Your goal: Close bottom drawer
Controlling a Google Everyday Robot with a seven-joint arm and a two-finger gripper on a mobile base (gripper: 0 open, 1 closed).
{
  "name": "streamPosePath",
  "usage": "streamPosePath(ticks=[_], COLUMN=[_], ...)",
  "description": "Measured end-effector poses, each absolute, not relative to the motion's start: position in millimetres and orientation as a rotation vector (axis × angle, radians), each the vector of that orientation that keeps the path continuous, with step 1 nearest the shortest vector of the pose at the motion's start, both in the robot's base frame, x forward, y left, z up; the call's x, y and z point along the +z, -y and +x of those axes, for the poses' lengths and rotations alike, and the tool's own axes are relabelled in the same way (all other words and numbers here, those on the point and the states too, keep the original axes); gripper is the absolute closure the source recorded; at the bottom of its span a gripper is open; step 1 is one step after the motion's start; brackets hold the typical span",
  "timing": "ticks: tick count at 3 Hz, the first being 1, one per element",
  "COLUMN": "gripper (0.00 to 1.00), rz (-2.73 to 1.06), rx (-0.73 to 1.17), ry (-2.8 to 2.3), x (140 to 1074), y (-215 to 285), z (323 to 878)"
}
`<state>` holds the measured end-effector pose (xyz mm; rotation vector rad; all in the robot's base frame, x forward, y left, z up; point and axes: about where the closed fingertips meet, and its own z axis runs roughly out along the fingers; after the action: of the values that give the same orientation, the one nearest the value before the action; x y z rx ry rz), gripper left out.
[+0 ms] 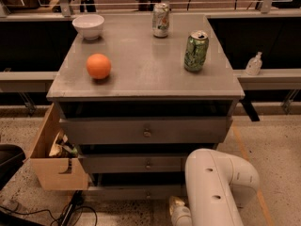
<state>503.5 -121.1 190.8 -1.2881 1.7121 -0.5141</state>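
The grey cabinet has three drawers. The bottom drawer [127,192] shows as a slim grey front low down, with a small knob [148,195] at its centre and a dark gap above it. My white arm [216,187] comes down in front of the cabinet's lower right. My gripper [178,213] is at the frame's bottom edge, just in front of the bottom drawer's front and a little right of its knob. It is mostly cut off by the frame.
On the cabinet top stand a white bowl [88,25], an orange [99,66], a white can [161,19] and a green can [196,51]. A light cardboard box [56,166] sits at the cabinet's left. Cables [70,213] lie on the floor at lower left.
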Motion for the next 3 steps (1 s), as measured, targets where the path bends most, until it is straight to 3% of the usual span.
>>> streamPosePath(ticks=[2, 3], gripper=[1.00, 1.00], rz=[-1.332, -1.333], rx=[-0.526, -0.526], ry=[-1.635, -1.634], x=[175, 175], y=[116, 116], z=[555, 552])
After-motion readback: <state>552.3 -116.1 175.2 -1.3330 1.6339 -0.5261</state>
